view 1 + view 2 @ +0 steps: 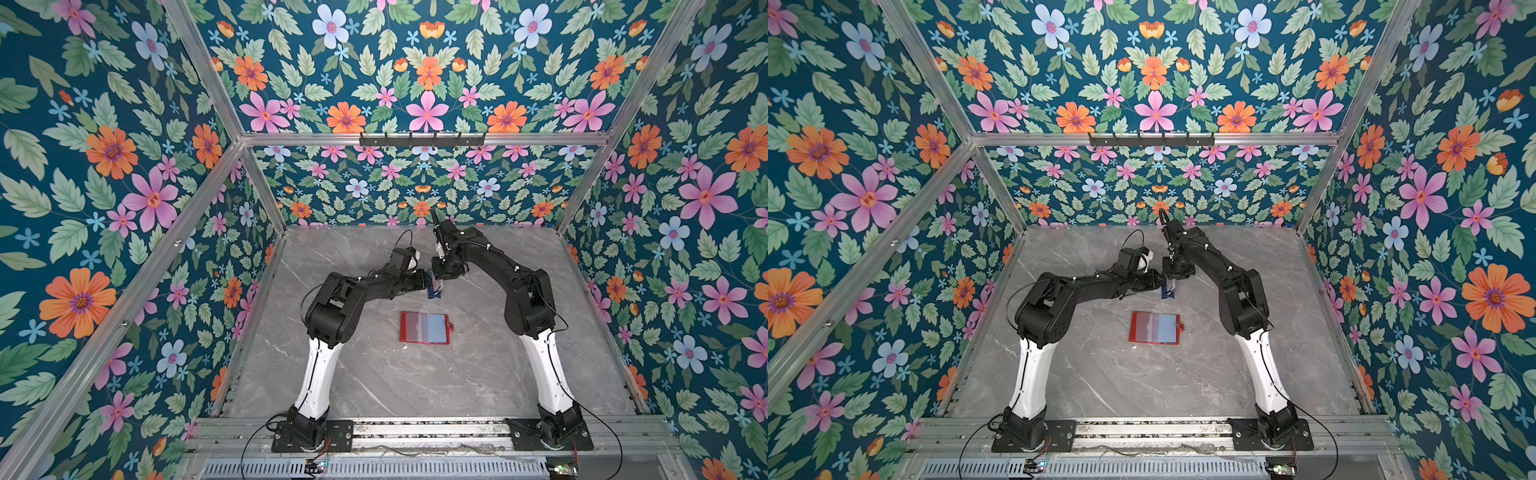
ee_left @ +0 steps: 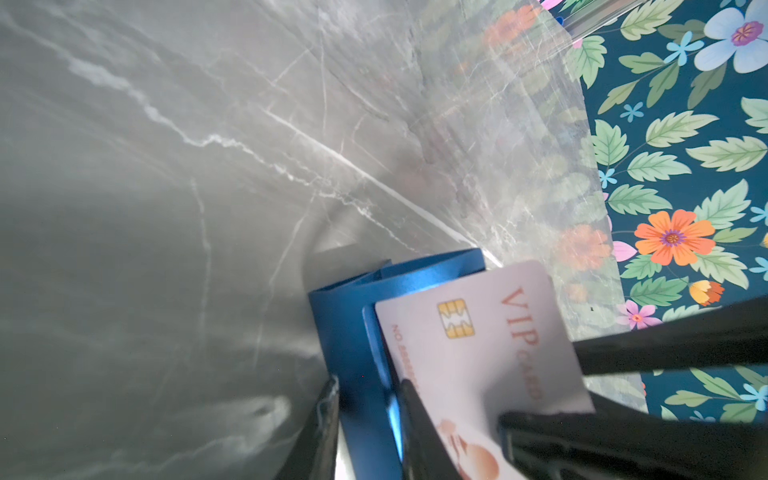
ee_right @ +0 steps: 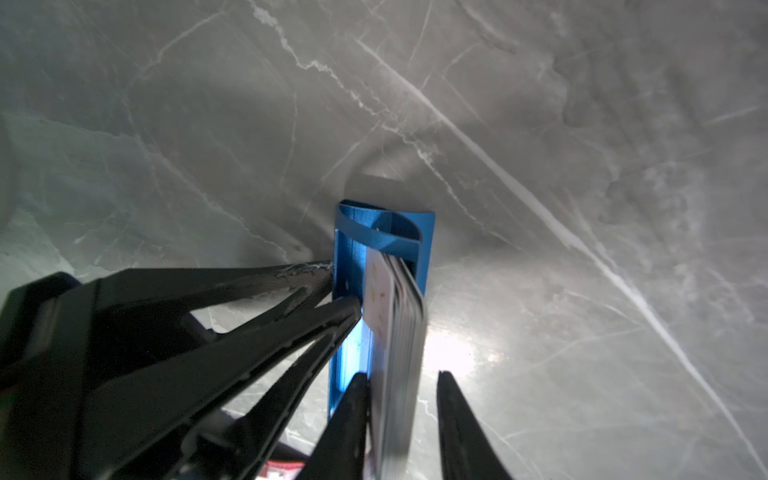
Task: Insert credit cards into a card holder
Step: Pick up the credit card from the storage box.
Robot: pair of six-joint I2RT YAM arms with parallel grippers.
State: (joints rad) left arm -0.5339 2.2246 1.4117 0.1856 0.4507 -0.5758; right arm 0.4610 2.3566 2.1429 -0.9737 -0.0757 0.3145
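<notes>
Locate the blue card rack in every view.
In a top view: blue card rack stands beyond the card holder.
In a top view: likewise, beyond the card holder.
Left wrist: rack behind the credit cards.
Right wrist: rack around the cards, edge-on.
Shared landmark: those cards.

The grey marble desk (image 1: 478, 374) carries the open red card holder (image 1: 424, 328) near its middle; just beyond it stands a blue card rack (image 1: 434, 293).

A: What is the tabletop (image 2: 166, 208) like?
B: Grey, marble-veined, polished, mirroring the wall.
A: And the blue rack (image 2: 345, 332)?
B: Satin metallic sheen. The card (image 2: 478, 353) is smooth plastic; the card holder (image 1: 424, 342) is red and leather-like, with glossy clear sleeves.
</notes>
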